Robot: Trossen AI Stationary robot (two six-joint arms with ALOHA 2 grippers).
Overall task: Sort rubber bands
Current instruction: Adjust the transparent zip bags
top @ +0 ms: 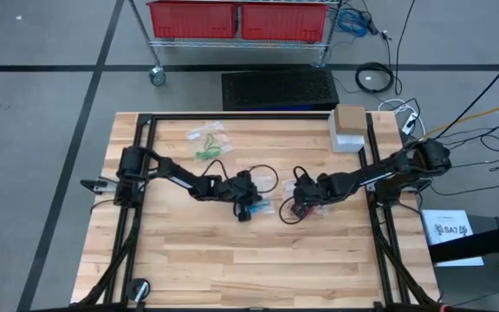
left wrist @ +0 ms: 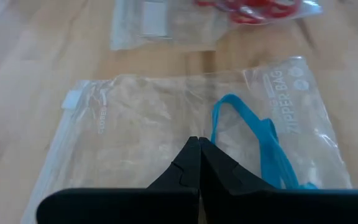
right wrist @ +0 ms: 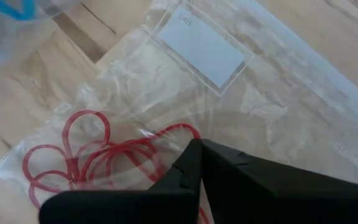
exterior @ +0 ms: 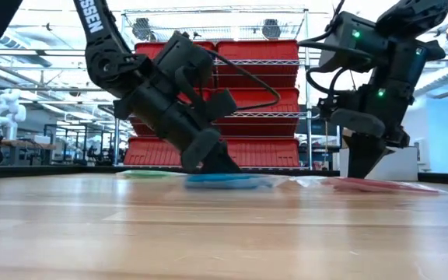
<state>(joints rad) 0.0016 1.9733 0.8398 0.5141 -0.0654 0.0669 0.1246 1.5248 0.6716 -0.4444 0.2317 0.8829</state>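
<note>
clenched left fingers (left wrist: 199, 163) press a clear bag (left wrist: 135, 124) printed "zipper bag"; right fingers (right wrist: 197, 165) clenched too.

Both arms reach inward from opposite sides and meet near the middle, wrists angled down. The left tool (top: 248, 211) is fully closed, fingertips low. The right tool (top: 298, 208) is likewise closed, tips down.

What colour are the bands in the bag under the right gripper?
Red: the rubber bands lie looped inside the clear bag. The right wrist view shows them best.
</note>
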